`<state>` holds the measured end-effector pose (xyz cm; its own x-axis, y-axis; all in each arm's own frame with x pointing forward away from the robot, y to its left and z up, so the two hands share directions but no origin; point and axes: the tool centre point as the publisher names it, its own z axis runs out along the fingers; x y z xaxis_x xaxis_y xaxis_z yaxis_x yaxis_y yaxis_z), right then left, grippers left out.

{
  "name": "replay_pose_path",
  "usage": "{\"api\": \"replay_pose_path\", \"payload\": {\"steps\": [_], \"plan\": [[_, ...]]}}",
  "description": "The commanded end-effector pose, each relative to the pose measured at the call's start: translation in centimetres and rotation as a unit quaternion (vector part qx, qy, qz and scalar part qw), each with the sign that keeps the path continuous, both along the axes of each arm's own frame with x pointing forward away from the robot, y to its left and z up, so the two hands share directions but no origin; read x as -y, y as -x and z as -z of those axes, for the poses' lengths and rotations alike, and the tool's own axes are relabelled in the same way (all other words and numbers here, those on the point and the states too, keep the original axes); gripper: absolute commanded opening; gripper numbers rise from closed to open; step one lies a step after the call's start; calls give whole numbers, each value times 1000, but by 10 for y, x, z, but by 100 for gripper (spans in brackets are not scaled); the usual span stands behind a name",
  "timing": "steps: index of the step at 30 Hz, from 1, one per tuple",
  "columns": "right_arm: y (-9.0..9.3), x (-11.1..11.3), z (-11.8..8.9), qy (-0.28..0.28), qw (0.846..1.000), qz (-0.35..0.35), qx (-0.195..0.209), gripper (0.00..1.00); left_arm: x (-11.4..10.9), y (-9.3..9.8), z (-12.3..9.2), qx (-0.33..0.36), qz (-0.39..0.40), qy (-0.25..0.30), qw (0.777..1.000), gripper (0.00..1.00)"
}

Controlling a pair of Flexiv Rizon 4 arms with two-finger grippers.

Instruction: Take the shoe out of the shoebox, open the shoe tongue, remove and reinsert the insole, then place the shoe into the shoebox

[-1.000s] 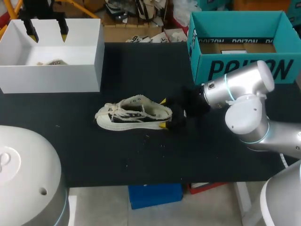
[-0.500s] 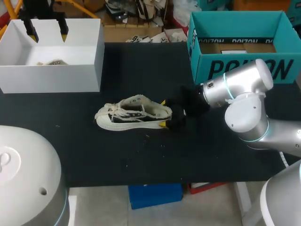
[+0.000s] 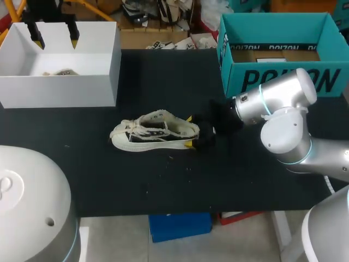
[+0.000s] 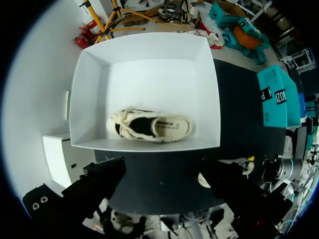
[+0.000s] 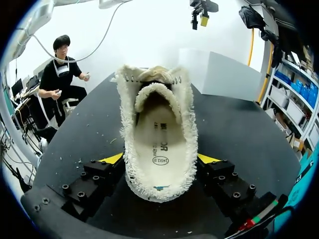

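Contact at the heel is hard to make out. In the right wrist view the frayed collar of the shoe [image 5: 157, 124] overhangs both yellow tips of the right gripper [image 5: 159, 158], so the exact touch points are covered. Each tip runs in under the fringe from its own side, and the heel fills the gap between them, so the fingers grip the shoe. The toe is hidden there behind the tongue [image 5: 155, 93], and the insole [image 5: 160, 147] shows inside. In the head view the gripper's black body blurs into the black table [image 3: 163, 185]. Only the two tips stand out, one on each side of the heel. The shoe rests on its sole near the table's middle, toe toward the left arm's side, well apart from both boxes.

The left gripper [image 3: 54, 34] hangs over the white box [image 3: 60, 90], fingers wide apart with nothing between them. Its arm is cut off by the head view's edge. Its own wrist view shows only dark finger bodies, the tips out of sight. A second shoe [image 4: 152, 127] lies on the box floor, and in the head view the box's front wall hides most of it. The teal box [image 3: 240, 82] stands at the far right, partly behind the right arm.
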<state>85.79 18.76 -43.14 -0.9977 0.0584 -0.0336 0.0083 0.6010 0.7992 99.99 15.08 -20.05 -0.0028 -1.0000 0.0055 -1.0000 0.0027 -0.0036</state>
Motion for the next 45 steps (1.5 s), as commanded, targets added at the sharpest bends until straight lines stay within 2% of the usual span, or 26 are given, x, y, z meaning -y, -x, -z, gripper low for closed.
{"api": "replay_pose_path", "payload": {"steps": [1,14,16,18,23,26,30,31,33,34,37,39,41,42,43,45], "plan": [[-3,-1,1,1,1000,0,-1,0,0,0,0,-1,-1,-1,1000,100],[-3,-1,1,1,1000,0,-1,0,0,0,0,-1,-1,-1,1000,100],[-3,-1,1,1,1000,0,-1,0,-3,16,-7,13,25,-9,1000,100],[-3,-1,1,1,1000,0,-1,0,-4,37,-15,44,102,13,994,100],[-3,-1,1,1,1000,0,-1,0,1,78,-16,73,221,24,972,100],[-3,-1,1,1,1000,0,-1,0,9,101,-14,81,333,45,939,100],[-3,-1,1,1,1000,0,-1,0,25,126,-11,73,465,59,880,100],[-3,-1,1,1,1000,0,-1,0,31,132,-9,75,514,57,853,100],[-3,-1,1,1,1000,0,-1,0,39,140,-7,74,565,49,820,100],[-3,-1,1,1,1000,0,-1,0,46,146,-7,58,612,62,786,100],[-3,-1,1,1,1000,0,-1,0,62,153,-5,33,683,75,726,100],[-3,-1,1,1,1000,0,-1,0,74,154,-3,36,691,68,718,100],[-3,-1,1,1,1000,0,-1,0,74,154,-3,36,691,68,718,100],[-3,-1,1,1,1000,0,-1,0,74,154,-3,36,691,68,718,40],[-3,-1,1,1,1000,0,-1,0,74,154,-3,36,691,68,718,0],[-3,-1,1,1,1000,0,-1,0,74,154,-3,36,691,68,718,0]]}}
